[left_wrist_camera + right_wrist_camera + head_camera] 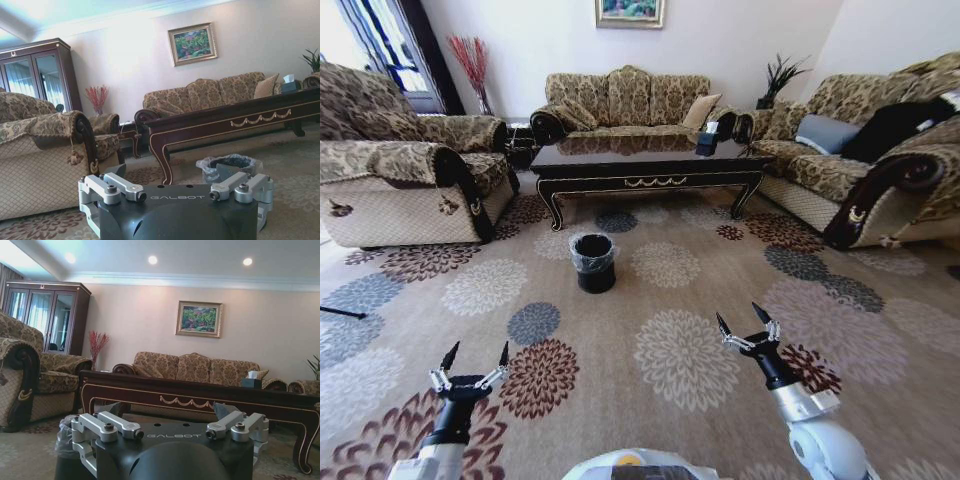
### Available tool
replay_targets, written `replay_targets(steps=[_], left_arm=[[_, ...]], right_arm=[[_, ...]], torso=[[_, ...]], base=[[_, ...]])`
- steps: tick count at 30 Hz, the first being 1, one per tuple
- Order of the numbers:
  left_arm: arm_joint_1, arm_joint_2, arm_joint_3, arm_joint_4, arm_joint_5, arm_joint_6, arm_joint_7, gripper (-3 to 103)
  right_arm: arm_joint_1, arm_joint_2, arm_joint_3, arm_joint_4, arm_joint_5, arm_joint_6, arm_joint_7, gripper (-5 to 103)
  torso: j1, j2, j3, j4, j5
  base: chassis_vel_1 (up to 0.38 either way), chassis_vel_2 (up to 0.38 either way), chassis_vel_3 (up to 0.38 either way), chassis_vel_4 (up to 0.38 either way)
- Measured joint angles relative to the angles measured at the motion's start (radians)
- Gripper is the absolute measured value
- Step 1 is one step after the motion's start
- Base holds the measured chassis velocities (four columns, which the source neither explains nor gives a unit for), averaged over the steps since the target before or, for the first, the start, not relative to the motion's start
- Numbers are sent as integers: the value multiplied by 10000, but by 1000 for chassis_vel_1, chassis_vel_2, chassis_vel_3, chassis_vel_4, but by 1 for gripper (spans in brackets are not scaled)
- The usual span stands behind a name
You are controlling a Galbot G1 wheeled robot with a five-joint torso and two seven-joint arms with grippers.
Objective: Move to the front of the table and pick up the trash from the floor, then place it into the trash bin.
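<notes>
The dark glossy table [650,160] stands across the room between the sofas, also in the left wrist view [240,120] and the right wrist view [200,395]. The black trash bin [593,262] with its plastic liner sits on the carpet just in front of the table [227,167], and is in full view from my head, clear of both hands. The trash is out of view; I can make out no scraps on the patterned carpet. My left gripper [473,357] and right gripper [743,322] both hang low and near me, open and holding nothing.
Patterned sofas stand to the left [400,180], behind the table [620,105] and to the right [860,160]. A dark tissue box [707,142] rests on the table. A thin dark rod [340,312] lies on the floor at far left. Open carpet [670,350] stretches between me and the bin.
</notes>
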Motion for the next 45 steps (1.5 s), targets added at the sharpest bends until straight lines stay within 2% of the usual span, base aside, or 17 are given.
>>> replay_targets(steps=[38, 45], left_arm=[[0, 0, 1, 0, -1, 0, 0, 100], [-1, 0, 1, 0, 0, 0, 0, 100]], right_arm=[[-5, 0, 0, 0, 0, 0, 0, 100], [0, 0, -1, 0, 0, 0, 0, 100]], torso=[[-2, 1, -2, 2, 0], [-1, 0, 0, 1, -2]], base=[[162, -168, -158, 175], [42, -38, -49, 38]])
